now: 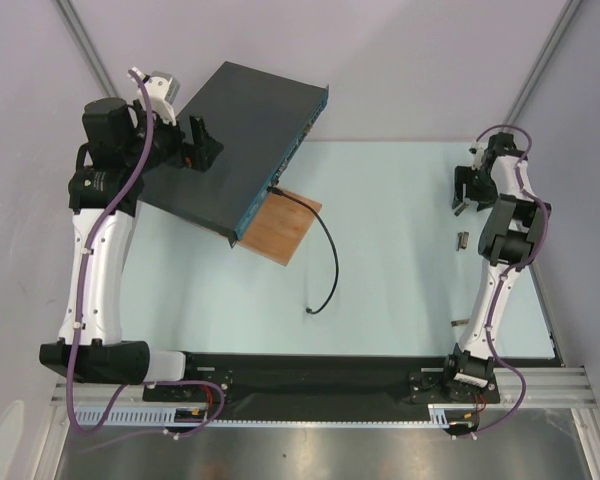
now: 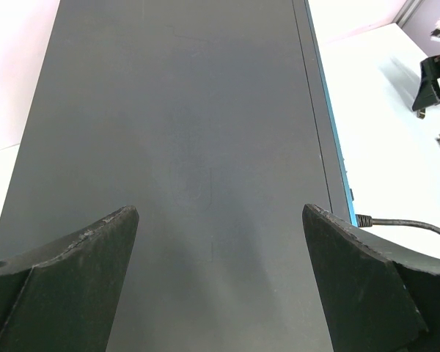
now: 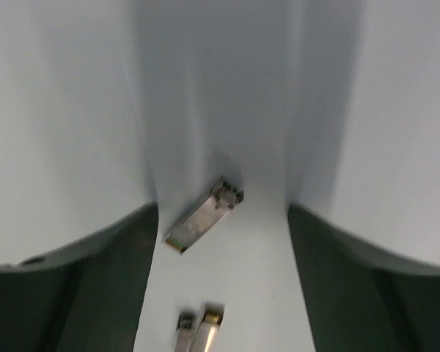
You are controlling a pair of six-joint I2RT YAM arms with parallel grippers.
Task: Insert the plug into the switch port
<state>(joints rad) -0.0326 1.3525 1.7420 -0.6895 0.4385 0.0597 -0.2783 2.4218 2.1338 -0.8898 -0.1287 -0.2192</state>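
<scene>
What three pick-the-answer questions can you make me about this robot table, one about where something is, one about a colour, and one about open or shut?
1. Where is the wooden board? A) at the switch's front edge B) on top of the switch C) hanging on a wall
2. What colour is the switch's front face? A) red B) teal-blue C) yellow
3. How is the left gripper? A) shut tight B) open above the switch's top C) holding a toy
Answers: 1 A, the top view shows it poking out there. 2 B, a teal strip runs along that face. 3 B, its fingers stand wide apart with nothing between.
</scene>
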